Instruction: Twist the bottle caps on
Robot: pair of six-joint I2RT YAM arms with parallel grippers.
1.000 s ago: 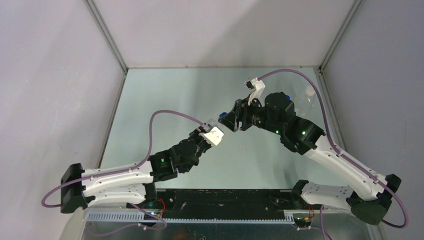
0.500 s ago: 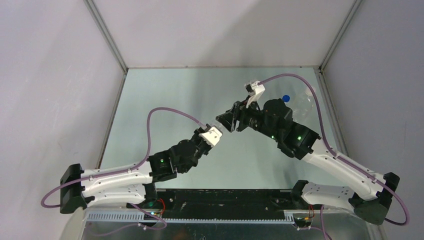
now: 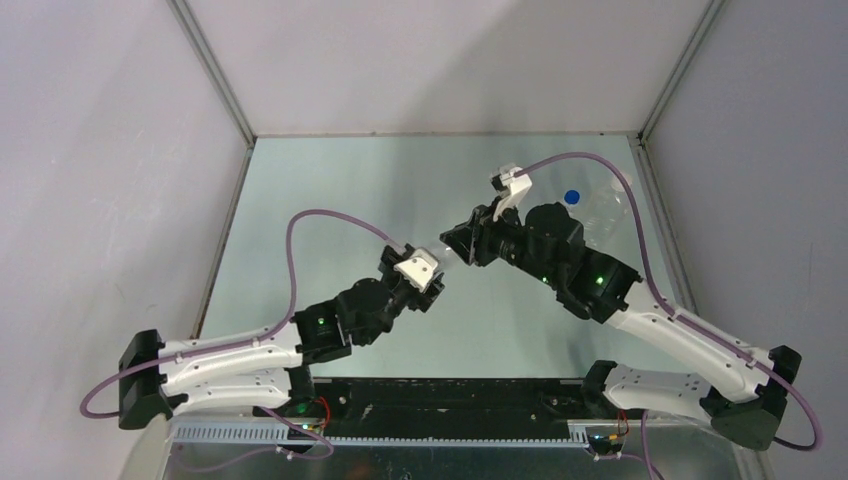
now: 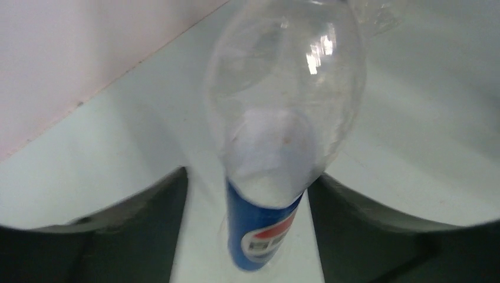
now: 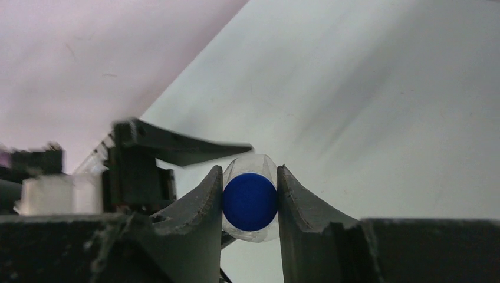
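- Letting go of the Pepsi bottle's labelled part, the left gripper (image 4: pixel 247 180) is opening around it; the clear shoulder points away from the fingers.
- The right gripper (image 5: pixel 250 174) is clamped on a blue cap (image 5: pixel 250 201), with the bottle's clear plastic just behind the cap.
- A capped bottle (image 3: pixel 603 208) stands behind the right gripper, well apart.

A glossy pale-green worktop (image 3: pixel 330 190) lies beneath the left gripper (image 3: pixel 436 262) and right gripper (image 3: pixel 455 243). Grey walls (image 3: pixel 100 150) stand beyond and beside them, joined by metal corner posts (image 3: pixel 213 75). In front of them runs a black base rail (image 3: pixel 450 395).
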